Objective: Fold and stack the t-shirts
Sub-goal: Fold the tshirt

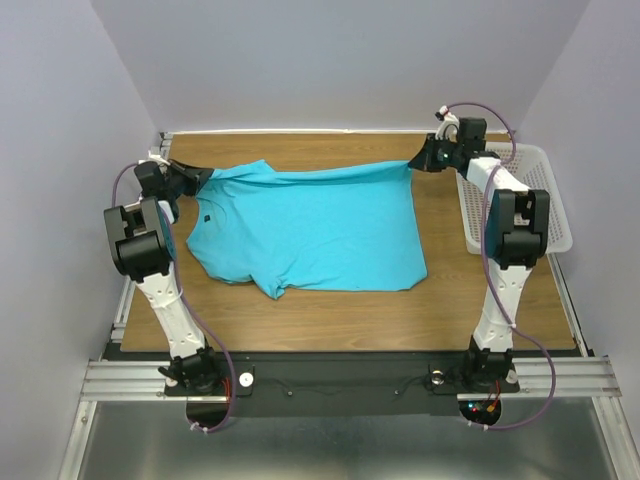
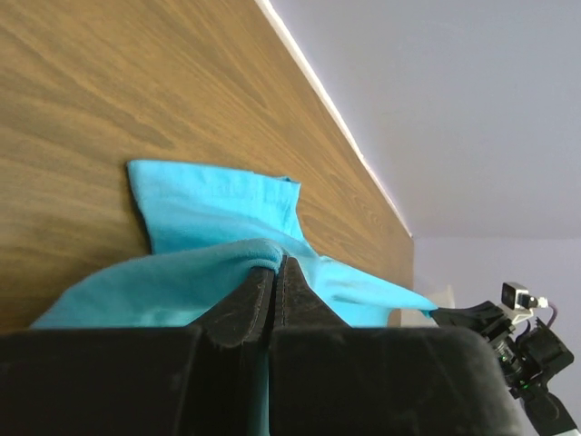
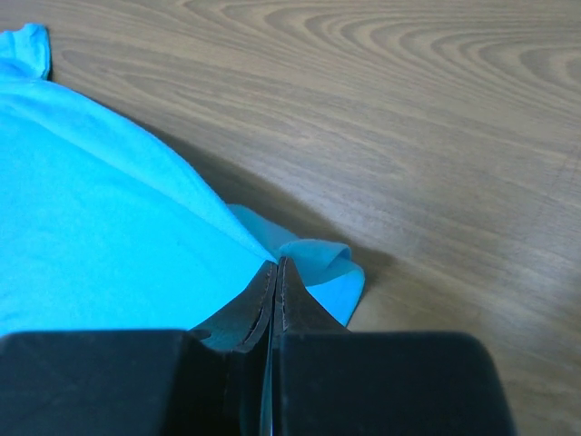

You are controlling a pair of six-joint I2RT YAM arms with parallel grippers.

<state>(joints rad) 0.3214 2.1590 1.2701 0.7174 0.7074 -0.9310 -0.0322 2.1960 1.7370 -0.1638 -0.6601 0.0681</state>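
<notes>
A turquoise t-shirt [image 1: 310, 228] lies spread across the wooden table, its far edge pulled taut between both arms. A small dark neck label [image 1: 207, 219] shows near its left side. My left gripper [image 1: 203, 176] is shut on the shirt's far left corner; in the left wrist view the cloth [image 2: 209, 263] drapes over the closed fingertips [image 2: 276, 263]. My right gripper [image 1: 415, 163] is shut on the far right corner; in the right wrist view the cloth [image 3: 109, 227] bunches at the closed fingertips [image 3: 275, 265], a little above the table.
A white plastic mesh basket [image 1: 535, 195] stands at the right edge of the wooden table [image 1: 480, 290], behind the right arm. The table's far edge meets the wall [image 1: 300, 132] just behind the shirt.
</notes>
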